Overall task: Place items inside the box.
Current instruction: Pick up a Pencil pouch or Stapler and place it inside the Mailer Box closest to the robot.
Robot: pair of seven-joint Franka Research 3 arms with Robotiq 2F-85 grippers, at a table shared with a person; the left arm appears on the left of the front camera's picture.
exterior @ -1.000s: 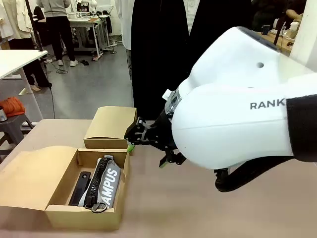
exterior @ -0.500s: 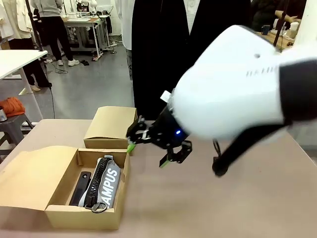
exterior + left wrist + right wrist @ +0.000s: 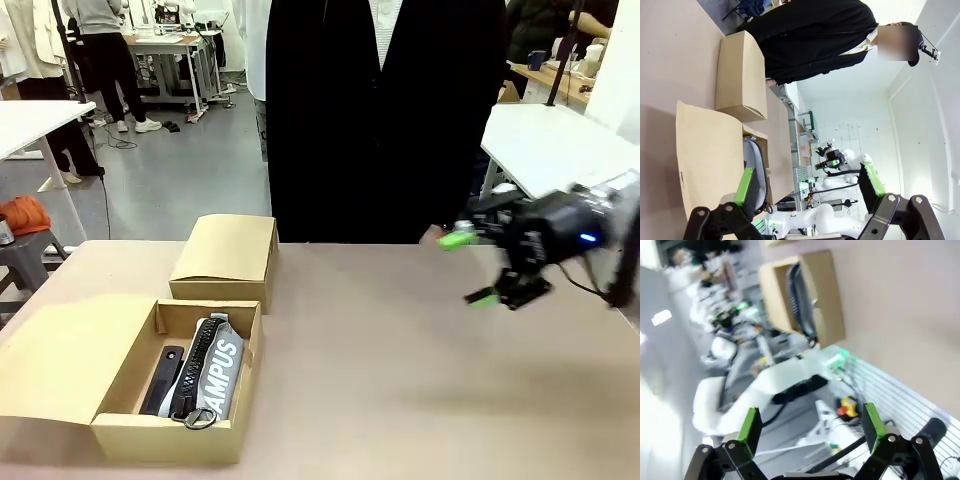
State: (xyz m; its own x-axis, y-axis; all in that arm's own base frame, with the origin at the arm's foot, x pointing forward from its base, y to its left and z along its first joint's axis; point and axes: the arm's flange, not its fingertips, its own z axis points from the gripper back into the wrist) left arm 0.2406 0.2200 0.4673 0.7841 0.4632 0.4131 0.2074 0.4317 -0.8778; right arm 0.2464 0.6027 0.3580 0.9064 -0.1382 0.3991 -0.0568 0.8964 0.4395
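A: What is seen at the left of the tabletop (image 3: pixel 400 380)?

B: An open cardboard box (image 3: pixel 110 425) is seen there, its flap folded out flat to the left. Two things are already lodged inside: a black stapler (image 3: pixel 163 378) along the left wall, and just beside it a grey zip pouch (image 3: pixel 215 370) lettered "CAMPUS". A second, closed carton (image 3: pixel 225 255) is set just behind the box. In the left wrist view the left claw (image 3: pixel 807 187) is shown with its green pads well apart and nothing between them, the box (image 3: pixel 715 150) lying beyond it.

A: And toward the right?

B: The middle of the tabletop is bare, and a person in dark clothing (image 3: pixel 385 110) is stood at the far edge. The right claw (image 3: pixel 478 268) is held in the air above the right side, well apart from the box. Its jaws are parted and nothing is gripped, as is confirmed in the right wrist view (image 3: pixel 807 427).

A: How far along is the task judged to be?

B: It is judged partly done: two items are stowed. No further item is seen on the tabletop, so what is left cannot be told.
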